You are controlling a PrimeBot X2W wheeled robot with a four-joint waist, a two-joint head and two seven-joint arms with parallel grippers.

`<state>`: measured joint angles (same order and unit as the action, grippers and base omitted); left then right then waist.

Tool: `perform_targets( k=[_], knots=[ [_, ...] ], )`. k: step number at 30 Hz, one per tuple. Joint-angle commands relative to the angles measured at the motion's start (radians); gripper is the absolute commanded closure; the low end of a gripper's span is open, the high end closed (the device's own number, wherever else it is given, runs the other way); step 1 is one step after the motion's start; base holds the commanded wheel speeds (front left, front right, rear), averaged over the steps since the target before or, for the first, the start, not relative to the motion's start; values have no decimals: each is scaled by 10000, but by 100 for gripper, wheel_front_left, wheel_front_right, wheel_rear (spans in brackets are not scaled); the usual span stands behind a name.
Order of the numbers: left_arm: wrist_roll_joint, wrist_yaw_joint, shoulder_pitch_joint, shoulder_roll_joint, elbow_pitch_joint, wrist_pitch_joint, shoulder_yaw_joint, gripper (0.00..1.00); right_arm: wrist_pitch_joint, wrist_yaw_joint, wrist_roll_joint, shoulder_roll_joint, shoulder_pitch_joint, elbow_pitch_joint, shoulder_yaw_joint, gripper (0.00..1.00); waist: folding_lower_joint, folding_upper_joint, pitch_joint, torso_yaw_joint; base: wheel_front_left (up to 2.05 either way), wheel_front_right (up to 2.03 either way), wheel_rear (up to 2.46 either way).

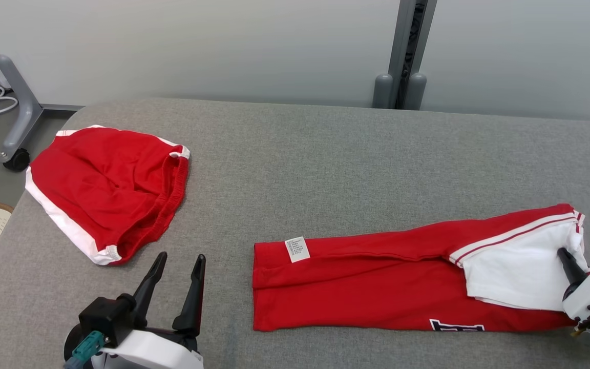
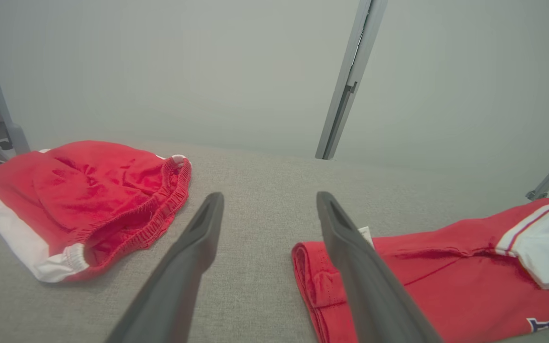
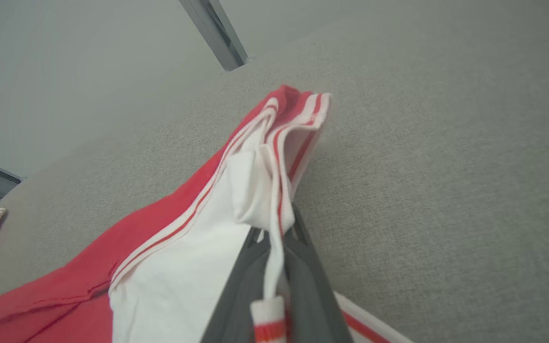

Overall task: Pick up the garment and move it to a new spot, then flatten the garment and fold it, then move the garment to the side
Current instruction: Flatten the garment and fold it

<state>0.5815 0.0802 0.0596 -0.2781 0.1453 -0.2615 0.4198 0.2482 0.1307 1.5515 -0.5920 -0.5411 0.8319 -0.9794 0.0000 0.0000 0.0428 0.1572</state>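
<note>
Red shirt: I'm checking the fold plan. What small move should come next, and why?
Probably the right claw, shut on the white sleeve, should lift it toward the labelled hem: the red shirt lies long and flat, and the left claw hangs open beside it.

You'll see a small white sewn-in label (image 1: 297, 249) on the long folded red-and-white fabric garment (image 1: 356, 287); its print is too small to read. The navy block lettering (image 1: 456, 325) at the garment's near edge shows only partly and can't be read.
</note>
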Motion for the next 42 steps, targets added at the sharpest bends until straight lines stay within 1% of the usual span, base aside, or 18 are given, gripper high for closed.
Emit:
perform_targets(
  k=[1,3,9,13,18,28,33,38,42],
  knots=[
    [-145,-109,-123,51,71,-26,-136,0,39,2,-91,-93,35,-144,-18,100,0,0,-27,2,0,0,0],
    [-273,-254,-157,209,156,-26,-305,0,-44,1,-289,-134,-107,-338,-147,100,0,0,-67,1,0,0,0],
    [-642,-636,-187,558,441,-27,-586,0,-236,2,-521,-160,-457,-1453,-250,100,0,0,-171,115,0,0,0],
    [-836,-859,-184,754,616,-27,-709,0,-407,2,-871,-180,-687,-2087,-476,100,0,0,-254,397,0,0,0],
    [-1029,-1073,-193,966,822,-28,-818,0,-707,2,-1215,-6,-885,-2606,-674,100,0,0,-301,902,0,0,0],
    [-1387,-1416,18,1318,1129,-28,-939,0,-1229,2,-1652,835,-1178,-2638,-828,100,0,0,-300,2137,0,0,0],
    [-1504,-1557,101,1453,1261,-28,-919,0,-1433,2,-1631,1327,-1148,-2464,-802,100,0,0,-284,2656,0,0,0],
    [-1618,-1663,112,1515,1358,-28,-943,0,-1647,2,-1645,1881,-1091,-2184,-823,100,0,0,-288,3033,0,0,0],
    [-1661,-1696,139,1582,1399,-28,-961,0,-1811,2,-1627,2201,-1049,-1876,-841,100,0,0,-291,3194,0,0,0]
  ],
)
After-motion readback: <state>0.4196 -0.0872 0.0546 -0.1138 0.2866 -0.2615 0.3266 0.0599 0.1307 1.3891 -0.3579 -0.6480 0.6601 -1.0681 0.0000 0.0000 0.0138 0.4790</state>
